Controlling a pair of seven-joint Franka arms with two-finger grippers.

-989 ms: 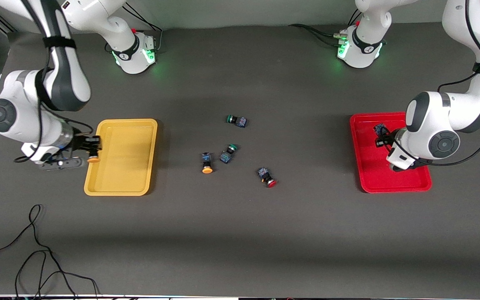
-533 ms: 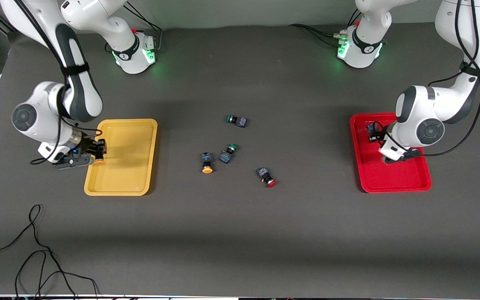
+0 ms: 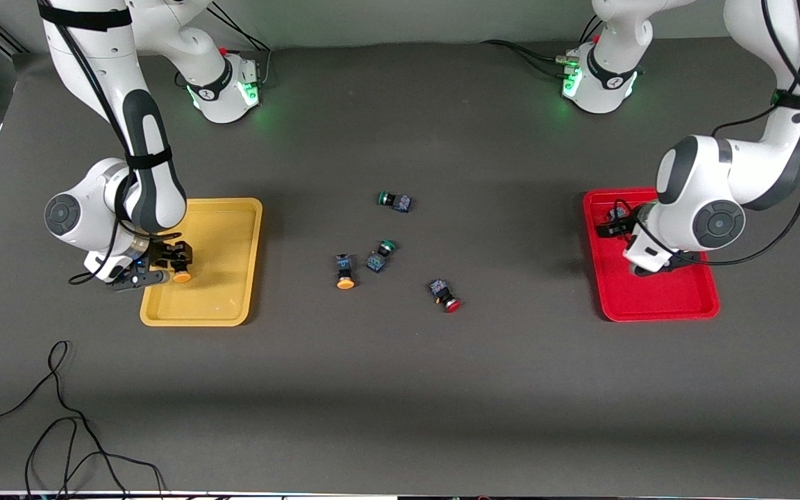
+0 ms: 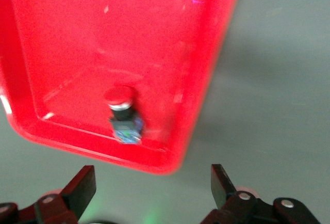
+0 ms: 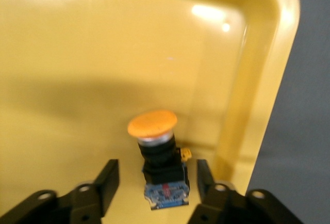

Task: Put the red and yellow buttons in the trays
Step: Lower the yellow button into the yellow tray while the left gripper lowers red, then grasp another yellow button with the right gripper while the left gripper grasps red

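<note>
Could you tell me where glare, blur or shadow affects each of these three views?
Front view: sharp, evenly lit; soft shadows fall beside the yellow plastic tray and red plastic tray. Left wrist view: blurred throughout, a glare spot on the red tray's floor, the red-capped button soft. Right wrist view: bright glare patches on the yellow tray's rim, the yellow-capped button fairly clear.
</note>
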